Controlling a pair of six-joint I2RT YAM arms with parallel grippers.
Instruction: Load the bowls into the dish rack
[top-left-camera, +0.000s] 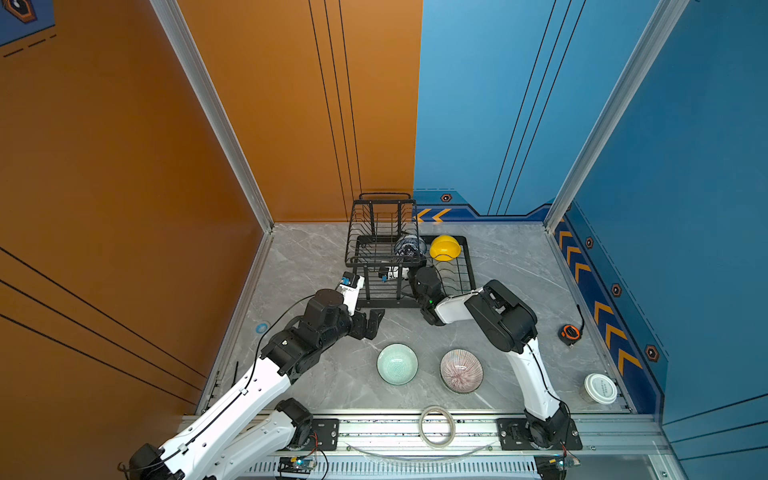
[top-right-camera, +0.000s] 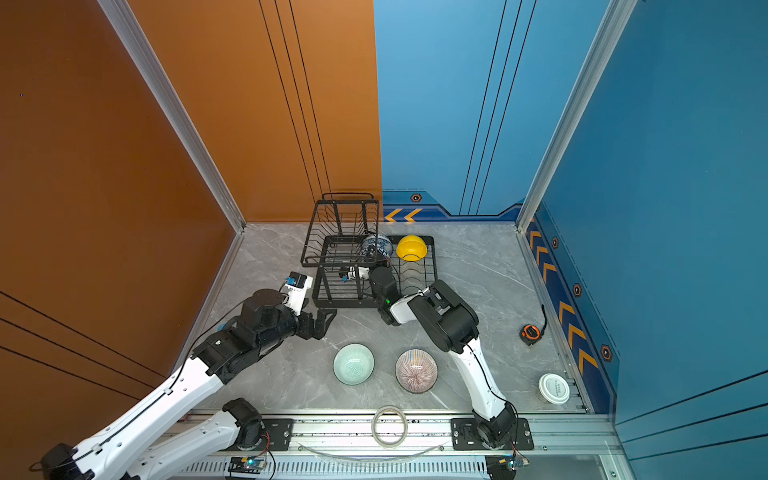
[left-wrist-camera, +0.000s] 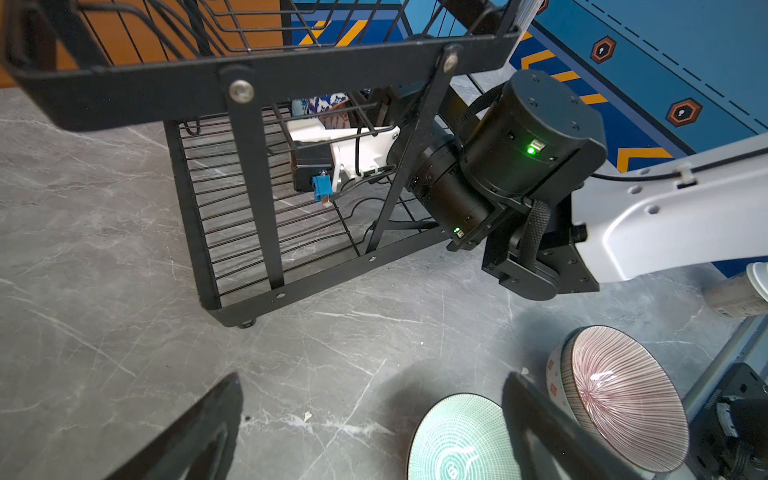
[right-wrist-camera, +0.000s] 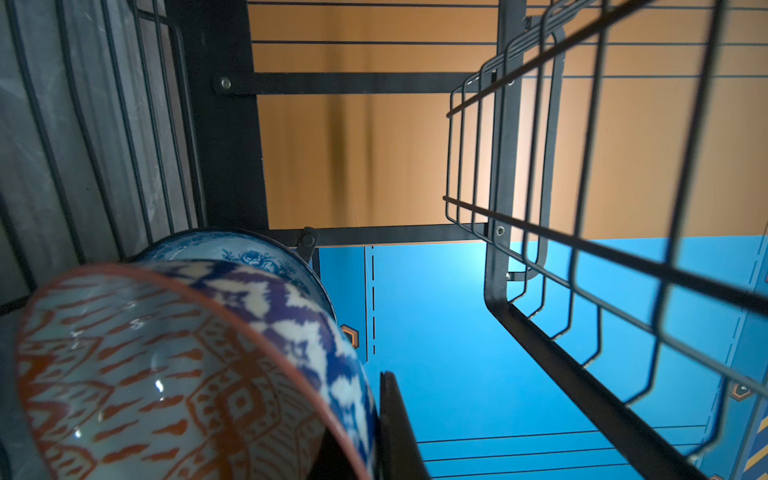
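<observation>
Top views: the dish rack (top-left-camera: 374, 262) stands at twelve o'clock on the table (top-left-camera: 307, 266). The blue-white floral bowl (top-left-camera: 409, 246) and the yellow bowl (top-left-camera: 444, 248) sit on edge in its far base slots, loaded. The pale green bowl (top-left-camera: 397, 364) and the pinkish striped bowl (top-left-camera: 461, 370) lie at six o'clock, side by side, apart. My left gripper (top-left-camera: 371, 323) hovers at nine o'clock, off the rack's near corner, fingers wide and empty. My right fingers are hidden under the raised tier. A tape measure (top-left-camera: 569, 333) lies at three o'clock, a white lidded tub (top-left-camera: 600, 388) at four.

Left wrist: my spread fingers frame bare table, with both loose bowls near.

Right wrist: my right gripper (right-wrist-camera: 380, 432) pinches the rim of the orange-white diamond bowl (right-wrist-camera: 166, 374), tilted just beside the floral bowl inside the rack. I judge two loaded, a third being set and two left; a sixth I cannot find.

Surface: grey, veined, flat. Orange wall (top-left-camera: 291, 104) from nine to twelve o'clock, blue wall (top-left-camera: 478, 104) from twelve to three.
</observation>
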